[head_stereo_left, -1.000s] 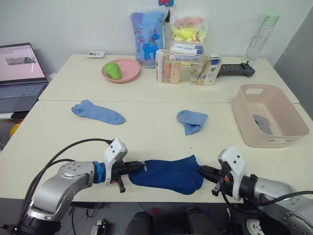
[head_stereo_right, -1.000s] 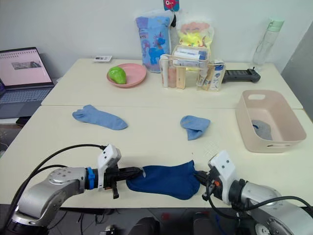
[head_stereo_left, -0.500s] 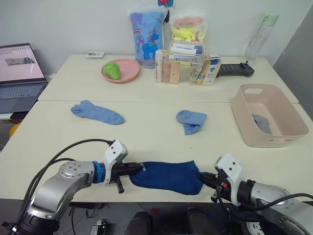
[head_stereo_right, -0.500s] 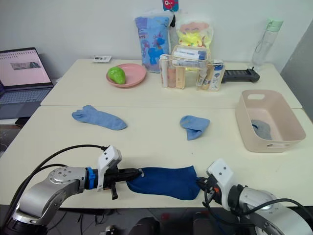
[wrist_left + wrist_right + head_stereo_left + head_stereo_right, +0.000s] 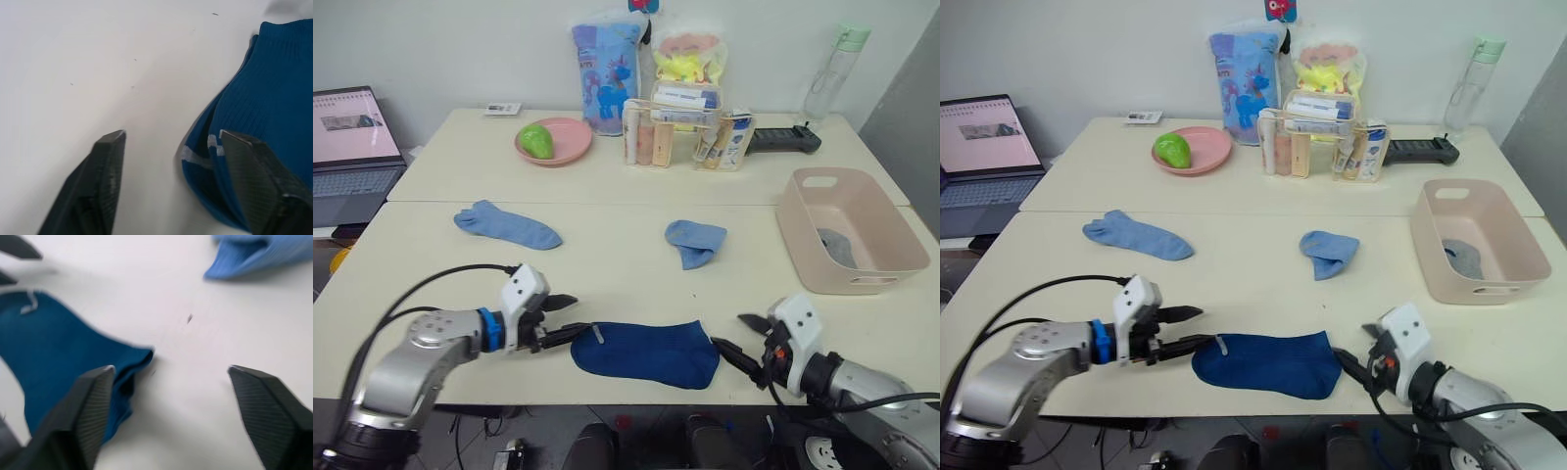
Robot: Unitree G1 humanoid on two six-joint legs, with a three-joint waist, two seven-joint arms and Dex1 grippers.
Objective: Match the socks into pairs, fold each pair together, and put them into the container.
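- I see the navy sock (image 5: 646, 353) lying flat between my grippers – stacked layers at the cuff.
- Left gripper (image 5: 570, 317) and right gripper (image 5: 742, 334) – both spread open, holding nothing.
- Grey sock (image 5: 840, 247) in the tub (image 5: 803, 227), partly hidden by its wall.

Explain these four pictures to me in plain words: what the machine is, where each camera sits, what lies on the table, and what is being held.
This is a humanoid robot with two arms, each ending in a two-fingered gripper. Two pictures come from cameras in its head, looking down over the table. The other two come from cameras on its wrists, looking along the fingers.

The left gripper and right gripper are both open and hold nothing. Between them lie the navy socks, flat near the table's front edge. Further back lie one light blue sock stretched out and another light blue sock crumpled. The beige container on the right has something grey inside. Behind stand a pink plate, packets, a bottle and a laptop.
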